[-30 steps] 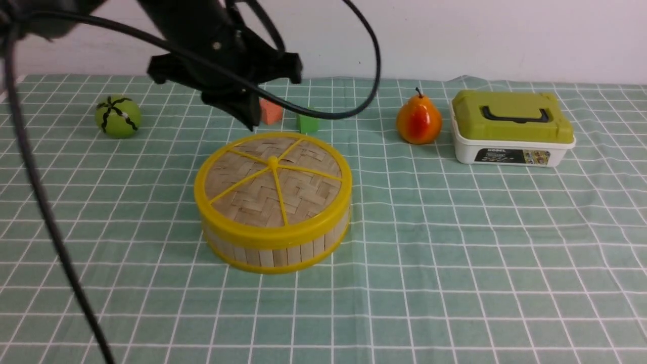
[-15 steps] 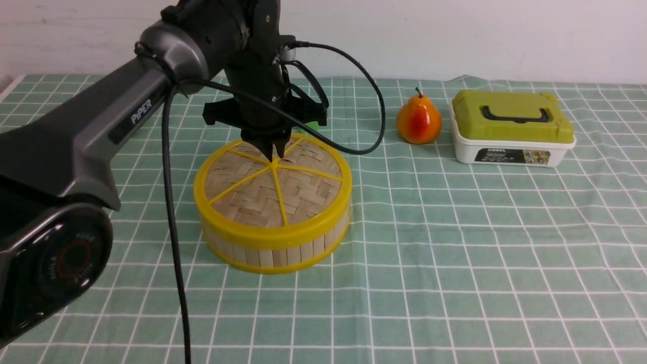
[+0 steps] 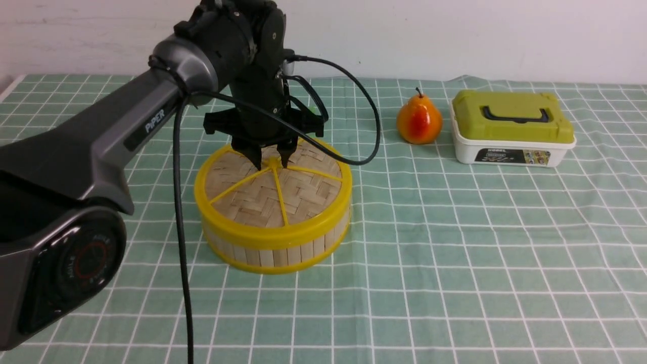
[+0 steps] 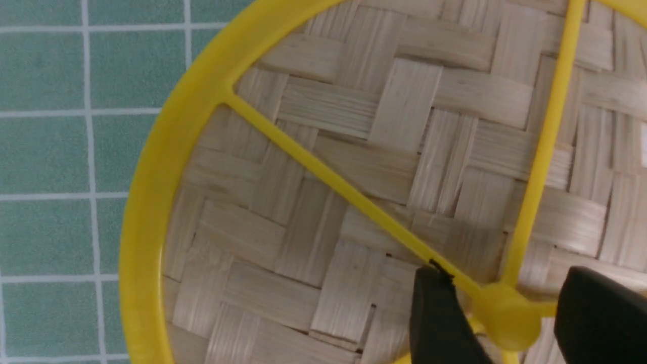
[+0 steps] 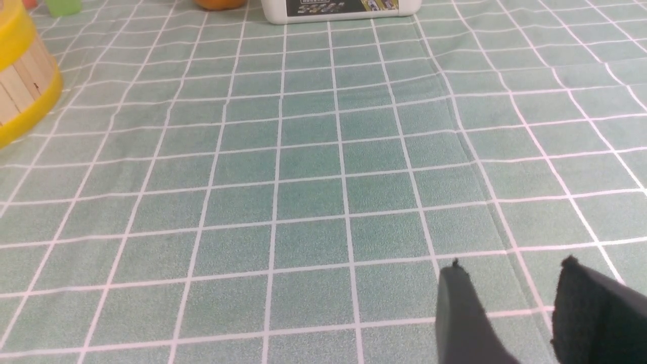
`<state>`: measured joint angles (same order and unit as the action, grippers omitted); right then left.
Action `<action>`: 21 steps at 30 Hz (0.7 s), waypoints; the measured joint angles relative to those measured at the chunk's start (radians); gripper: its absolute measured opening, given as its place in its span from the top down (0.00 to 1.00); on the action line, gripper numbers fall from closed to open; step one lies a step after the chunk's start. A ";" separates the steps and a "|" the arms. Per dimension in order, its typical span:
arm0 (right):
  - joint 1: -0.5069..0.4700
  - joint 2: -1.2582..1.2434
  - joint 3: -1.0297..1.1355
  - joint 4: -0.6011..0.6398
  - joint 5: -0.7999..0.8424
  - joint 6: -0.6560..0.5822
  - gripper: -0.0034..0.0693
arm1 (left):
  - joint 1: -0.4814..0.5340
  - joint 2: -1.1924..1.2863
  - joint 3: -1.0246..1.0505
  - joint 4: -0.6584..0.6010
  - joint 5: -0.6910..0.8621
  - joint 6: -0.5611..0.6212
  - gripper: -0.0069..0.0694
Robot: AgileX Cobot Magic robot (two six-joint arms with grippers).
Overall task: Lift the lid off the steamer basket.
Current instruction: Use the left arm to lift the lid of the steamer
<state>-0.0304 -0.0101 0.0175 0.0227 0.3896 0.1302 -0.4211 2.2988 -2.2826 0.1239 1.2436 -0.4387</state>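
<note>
Yellow plastic rims the flat round woven-bamboo lid (image 3: 275, 189), which sits closed on the round, slat-walled steamer basket (image 3: 275, 250), left of centre on the green checked tablecloth (image 3: 455, 253). We see our left gripper (image 3: 271, 163) pointing straight down over the lid's middle. Its jaws are apart, one finger on either side of the small yellow centre knob (image 4: 505, 316), which lies directly between them. We judge that closing on that knob comes next. Our right gripper (image 5: 510, 313) hangs low over bare cloth, jaws also apart and well away from the basket, so the left arm is plainly nearer.
</note>
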 joint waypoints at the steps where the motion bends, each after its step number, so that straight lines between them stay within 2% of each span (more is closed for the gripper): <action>1: 0.000 0.000 0.000 0.000 0.000 0.000 0.62 | 0.000 0.002 0.000 0.000 0.000 0.000 0.49; 9: 0.000 0.000 0.000 0.000 0.000 0.000 0.62 | 0.000 0.005 -0.007 0.000 -0.001 0.000 0.57; 12: 0.000 0.000 0.000 0.000 0.000 0.000 0.62 | 0.000 0.005 -0.009 0.000 -0.002 0.000 0.64; 13: 0.000 0.000 0.000 0.000 0.000 0.000 0.62 | 0.000 0.005 -0.010 0.001 -0.005 0.000 0.70; 15: 0.000 0.000 0.000 0.000 0.000 0.000 0.62 | 0.000 0.005 -0.010 0.002 -0.006 0.000 0.76; 21: 0.000 0.000 0.000 0.000 0.000 0.000 0.62 | 0.000 0.004 -0.012 0.002 -0.005 0.000 0.77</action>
<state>-0.0304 -0.0101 0.0175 0.0227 0.3896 0.1302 -0.4211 2.3024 -2.2944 0.1261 1.2381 -0.4387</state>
